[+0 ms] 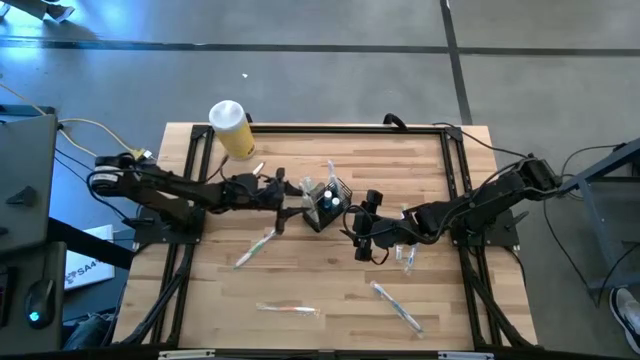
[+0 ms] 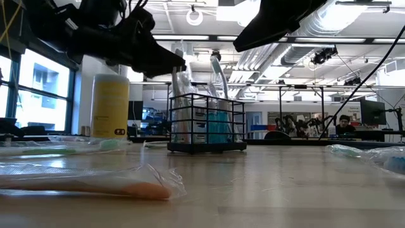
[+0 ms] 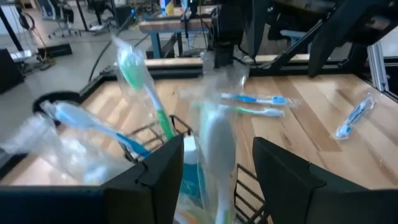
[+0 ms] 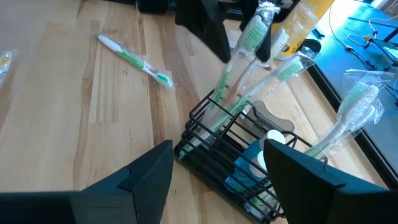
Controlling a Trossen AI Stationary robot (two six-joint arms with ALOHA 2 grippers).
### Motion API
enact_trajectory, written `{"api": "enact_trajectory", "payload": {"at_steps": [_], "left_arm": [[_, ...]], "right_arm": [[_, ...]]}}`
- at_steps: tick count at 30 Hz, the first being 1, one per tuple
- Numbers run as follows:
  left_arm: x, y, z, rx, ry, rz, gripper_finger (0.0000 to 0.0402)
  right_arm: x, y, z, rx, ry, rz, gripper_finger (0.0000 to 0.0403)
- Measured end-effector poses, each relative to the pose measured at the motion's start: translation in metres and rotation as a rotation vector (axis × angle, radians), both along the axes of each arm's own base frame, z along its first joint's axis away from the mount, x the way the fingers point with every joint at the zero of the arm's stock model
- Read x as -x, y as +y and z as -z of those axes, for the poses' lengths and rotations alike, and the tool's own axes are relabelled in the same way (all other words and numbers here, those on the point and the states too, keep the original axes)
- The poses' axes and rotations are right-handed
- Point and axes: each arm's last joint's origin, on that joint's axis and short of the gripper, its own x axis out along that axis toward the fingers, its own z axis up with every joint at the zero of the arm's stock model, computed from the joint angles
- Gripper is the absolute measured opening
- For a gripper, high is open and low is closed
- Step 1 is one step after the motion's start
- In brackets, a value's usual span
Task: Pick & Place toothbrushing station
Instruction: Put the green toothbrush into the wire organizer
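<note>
Now the black caddy (image 1: 327, 203) stands mid-tabletop between both arms, already bristling with wrapped toothbrushes (image 4: 249, 59), so it looks like loading is well along. Left fingers (image 3: 163, 174) hover just above it, parted around a wrapped brush (image 3: 214, 149), seemingly about to close. Right fingers (image 4: 146, 180), wide open and empty, wait just beside the caddy.

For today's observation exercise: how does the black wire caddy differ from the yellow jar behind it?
The caddy is black, boxy and open-sided, so its contents show; the jar is yellow, round and solid-walled. The caddy holds wrapped toothbrushes sticking out of its top; the jar is closed by a white lid. The caddy sits mid-table, the jar at the far edge. Both stand upright.
</note>
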Motion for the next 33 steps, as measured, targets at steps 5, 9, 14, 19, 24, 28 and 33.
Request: {"api": "enact_trajectory", "payload": {"at_steps": [5,9,14,19,24,28,33], "left_arm": [[0.010,-0.001,-0.013,-0.045,-0.010,0.000,0.0187],[0.025,-0.001,-0.028,-0.056,-0.003,-0.017,0.0187],[0.052,-0.003,-0.038,0.000,0.080,-0.015,0.0187],[0.075,-0.005,-0.033,0.201,0.363,-0.066,0.0187],[0.083,-0.015,-0.011,0.399,0.624,-0.099,0.0187],[0.076,-0.025,0.001,0.477,0.709,-0.083,0.0187],[0.062,-0.033,0.012,0.502,0.815,-0.100,0.0187]], "right_arm": [[0.000,0.000,0.000,0.000,0.000,0.000,0.0243],[0.000,0.000,0.000,0.001,0.004,0.000,0.0243],[0.001,0.000,0.001,0.003,0.009,0.000,0.0243],[0.001,0.000,0.001,0.003,0.009,0.000,0.0243],[0.000,0.000,0.000,0.000,0.001,0.002,0.0243],[-0.001,-0.001,-0.001,-0.002,-0.011,0.002,0.0243],[-0.002,-0.003,-0.001,-0.003,-0.016,0.009,0.0243]]}}
